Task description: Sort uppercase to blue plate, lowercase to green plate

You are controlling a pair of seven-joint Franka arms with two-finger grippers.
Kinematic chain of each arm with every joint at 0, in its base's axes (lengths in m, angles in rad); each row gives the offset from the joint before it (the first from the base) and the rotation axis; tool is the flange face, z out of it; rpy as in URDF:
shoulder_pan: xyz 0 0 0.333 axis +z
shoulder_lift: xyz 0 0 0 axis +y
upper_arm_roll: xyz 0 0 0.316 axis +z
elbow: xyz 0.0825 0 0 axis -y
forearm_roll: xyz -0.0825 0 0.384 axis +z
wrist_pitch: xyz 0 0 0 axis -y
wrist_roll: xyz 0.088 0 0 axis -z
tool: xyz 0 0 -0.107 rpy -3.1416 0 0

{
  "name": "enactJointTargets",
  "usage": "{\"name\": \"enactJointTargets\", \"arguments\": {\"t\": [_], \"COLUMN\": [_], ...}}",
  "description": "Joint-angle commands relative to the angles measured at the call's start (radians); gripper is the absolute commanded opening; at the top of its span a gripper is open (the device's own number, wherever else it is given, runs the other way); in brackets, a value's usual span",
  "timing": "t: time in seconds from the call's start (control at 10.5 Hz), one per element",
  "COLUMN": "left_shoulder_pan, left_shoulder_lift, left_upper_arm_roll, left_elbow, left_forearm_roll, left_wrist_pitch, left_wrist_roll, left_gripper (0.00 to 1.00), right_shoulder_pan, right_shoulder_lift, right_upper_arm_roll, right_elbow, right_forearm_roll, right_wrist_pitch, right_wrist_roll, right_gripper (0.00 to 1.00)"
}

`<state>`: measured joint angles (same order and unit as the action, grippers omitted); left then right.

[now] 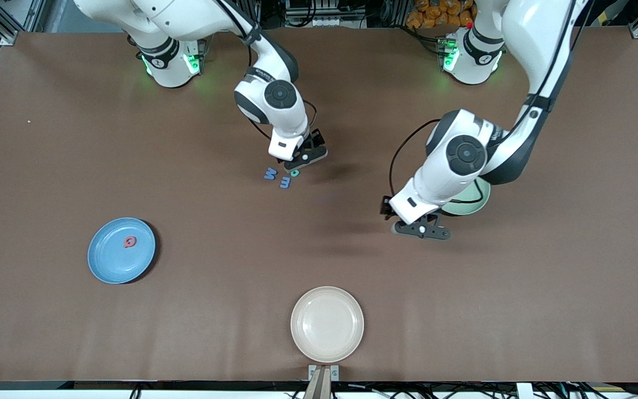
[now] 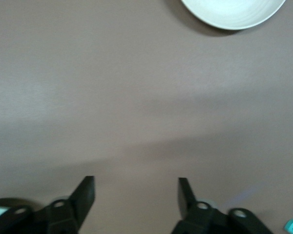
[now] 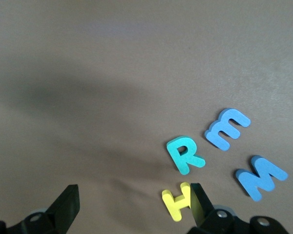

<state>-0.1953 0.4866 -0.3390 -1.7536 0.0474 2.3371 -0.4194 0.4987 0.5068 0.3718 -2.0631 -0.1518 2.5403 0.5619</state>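
Brown table [image 1: 47, 138] with plates [image 1: 327, 324], foam letters [image 1: 270, 174]

Both arms reach down, left end effector [image 2: 136, 195] and right end effector [image 3: 132, 204] with fingers spread.

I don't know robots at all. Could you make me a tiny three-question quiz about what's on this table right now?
1. True or false: the red Q lies on the blue plate.
2. Which plate holds nothing? A beige plate; B blue plate.
3. Fill in: the right end effector hangs open over the yellow ___.

Key: 1 true; 2 A; 3 H.
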Motion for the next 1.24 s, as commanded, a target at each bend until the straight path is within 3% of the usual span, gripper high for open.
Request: {"name": "enactJointTargets", "arguments": {"t": [0.0, 0.29, 0.76, 1.14], "left_shoulder_pan": [-0.032, -0.047, -0.072, -0.078], "left_shoulder_lift": [0.038, 0.092, 0.142, 0.148], "left_upper_arm_roll": [0.006, 0.005, 0.005, 0.005], "left_elbow": [0.039, 0.075, 0.088, 0.083], "left_forearm_roll": [-0.011, -0.011, -0.008, -0.005], "left_wrist_pitch": [0.066, 0.122, 0.126, 0.133], "left_wrist_roll": [-0.112, -0.229, -0.259, -0.257], "left_gripper": [1.00, 1.00, 1.00, 1.00], "right_shoulder_pan": [-0.028, -0.029, -0.032, -0.034], "right_shoulder_lift": [0.021, 0.055, 0.070, 0.073], "right_upper_arm_roll": [0.016, -0.002, -0.036, -0.083], "right_elbow": [-0.003, -0.002, -0.002, 0.006], "right_forearm_roll": [-0.046, -0.048, -0.083, -0.181], "right_wrist_pitch": [0.017, 0.073, 0.098, 0.132], "right_wrist_roll": [0.035, 0.035, 0.035, 0.020], "right_gripper": [1.00, 1.00, 1.00, 1.00]}}
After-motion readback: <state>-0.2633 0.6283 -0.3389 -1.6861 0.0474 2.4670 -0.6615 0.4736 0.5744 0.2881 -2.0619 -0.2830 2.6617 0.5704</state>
